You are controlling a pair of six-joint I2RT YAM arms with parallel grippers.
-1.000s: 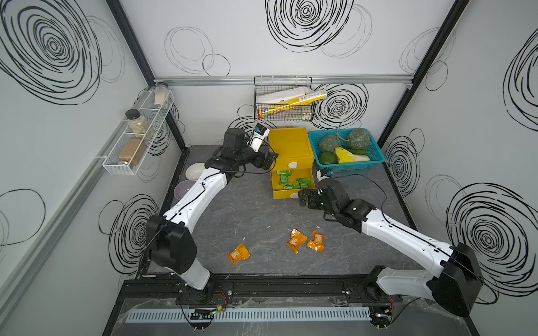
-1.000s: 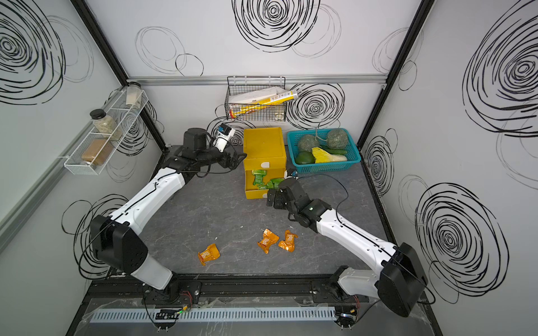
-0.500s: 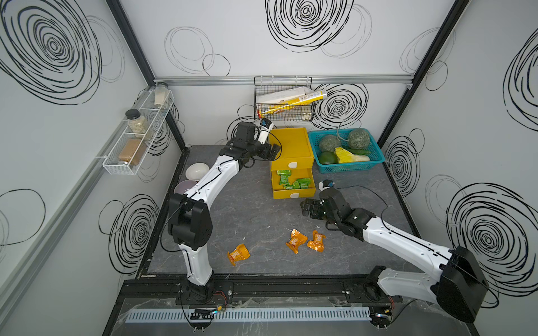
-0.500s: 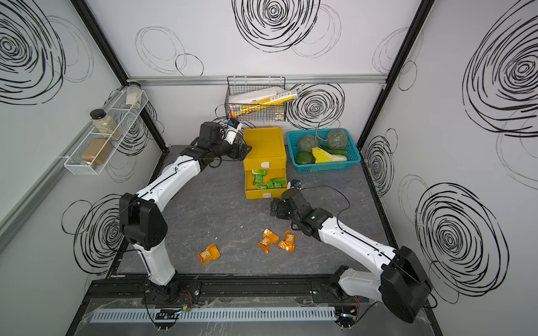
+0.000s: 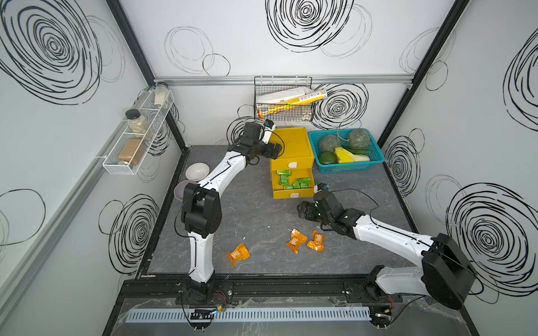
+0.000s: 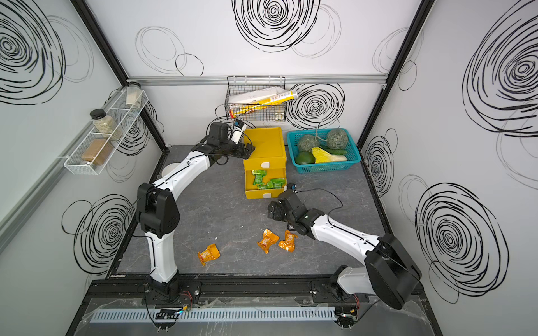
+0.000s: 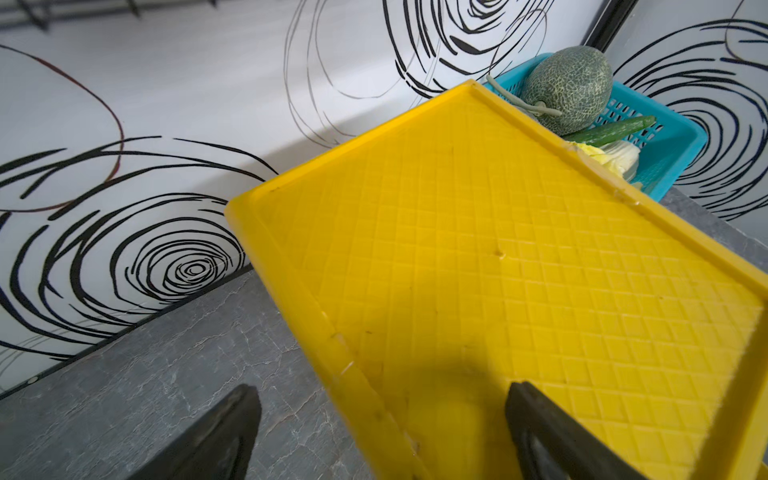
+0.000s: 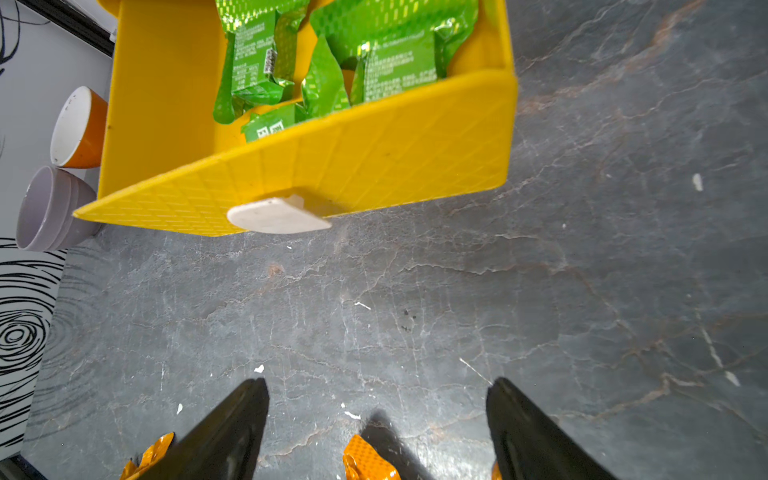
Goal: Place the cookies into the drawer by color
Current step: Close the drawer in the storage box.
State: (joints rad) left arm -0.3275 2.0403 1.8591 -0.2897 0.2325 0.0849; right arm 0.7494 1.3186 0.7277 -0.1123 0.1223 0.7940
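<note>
The cookies nearest the right gripper [image 5: 301, 209] are orange. That gripper hangs low over the grey table [image 5: 253, 209] with its jaws spread wide and nothing between them. Two orange cookies [image 5: 296, 240] lie close together on the table just in front of it, and a third orange packet [image 5: 238, 254] lies well apart, toward the left arm's side. Their foil corners show at the edge of the right wrist view. Behind the gripper, apart from it, stands the open drawer [image 5: 292, 193], with its white tab handle [image 8: 278, 216] facing the fingers. Inside it the green cookies [image 5: 292, 181] lie in a loose heap. This drawer is pulled out of the yellow drawer cabinet [image 5: 291, 142], below a closed one. At the cabinet's top edge on the left arm's side sits the left gripper [image 5: 276, 149], also wide apart and empty. In its wrist view one finger is over the table and the other over the cabinet's patterned top; whether either touches cannot be told. A teal basket [image 5: 346, 167] of vegetables stands just beside the cabinet, and two bowls [image 5: 197, 171] sit at the table's left edge.
</note>
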